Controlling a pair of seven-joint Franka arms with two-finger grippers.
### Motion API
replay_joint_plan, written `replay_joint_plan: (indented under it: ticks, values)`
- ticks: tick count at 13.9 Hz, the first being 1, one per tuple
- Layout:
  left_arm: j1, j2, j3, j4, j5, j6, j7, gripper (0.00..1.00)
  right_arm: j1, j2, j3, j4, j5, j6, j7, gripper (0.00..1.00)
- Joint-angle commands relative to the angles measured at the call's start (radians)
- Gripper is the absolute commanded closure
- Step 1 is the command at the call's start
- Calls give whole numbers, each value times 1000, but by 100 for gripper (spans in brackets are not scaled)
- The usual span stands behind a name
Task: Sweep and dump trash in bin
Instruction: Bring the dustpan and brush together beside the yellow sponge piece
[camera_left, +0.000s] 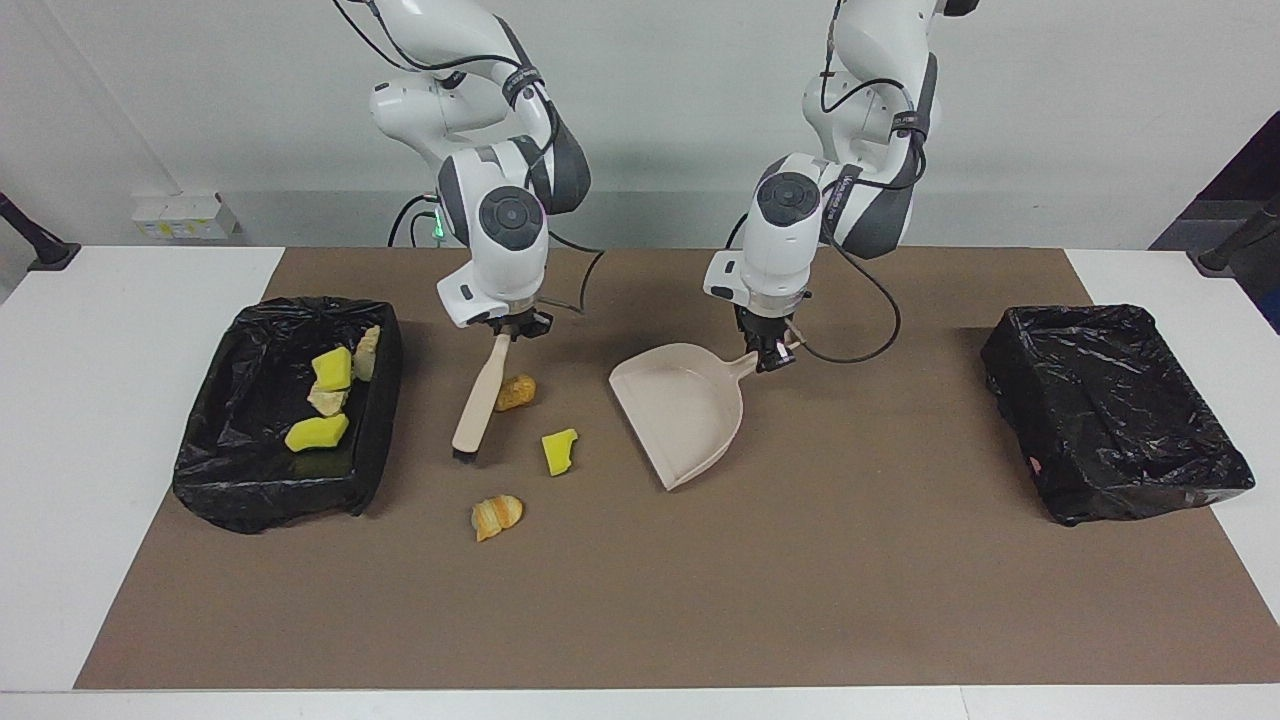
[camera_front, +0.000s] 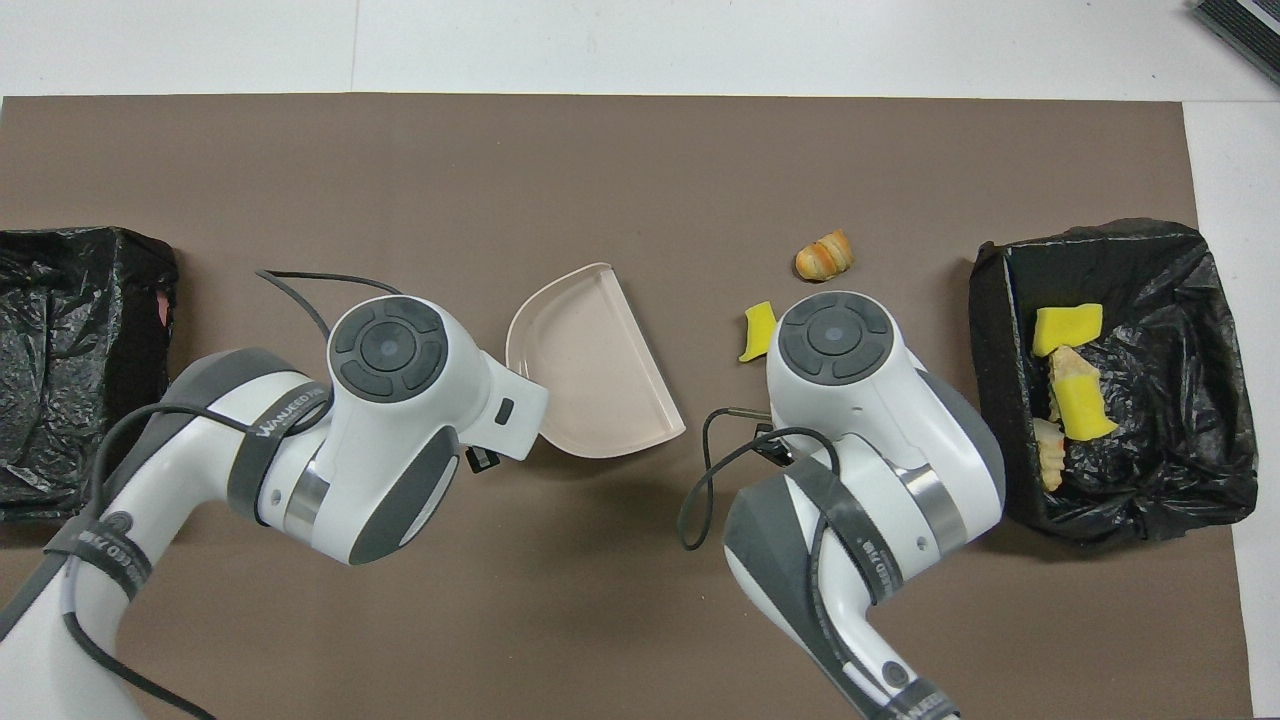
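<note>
Mid-sweep, part already binned: right gripper (camera_left: 510, 328) clamped on brush (camera_left: 480, 400), left gripper (camera_left: 772, 355) clamped on dustpan (camera_left: 680, 410) handle. Three trash scraps (camera_left: 558, 450) lie beside the dustpan mouth; four sit in the bin (camera_left: 375, 400). Next: push scraps into the dustpan.

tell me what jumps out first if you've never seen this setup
Two white arms work mid-table: the right hand holds a beige brush bristles-down on the brown mat, the left hand grips the handle of a beige plastic dustpan. Three scraps lie loose between the tools, and four more sit in the black-lined bin at the right arm's end.
</note>
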Motion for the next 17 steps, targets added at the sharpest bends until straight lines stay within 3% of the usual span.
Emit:
replay_joint_plan:
  ticks: [1,5,8,14,17]
  values:
    - [-26,-19,16,-20,-16,12,-33,100,-10,-71,15,-117,-10,75,-12,100]
    - [-37,-25,16,-21,-16,-14,-34,100,7,0,17,-96,5,180,-19,100]
    - [-37,-23,16,-20,-14,-14,-34,100,59,75,20,2,65,172,-19,100]
    - [-54,-31,18,-26,10,-22,-39,100,161,143,20,102,218,185,-19,100]
    - [-62,-33,18,-29,39,-23,-39,100,224,144,21,99,268,184,-17,100]
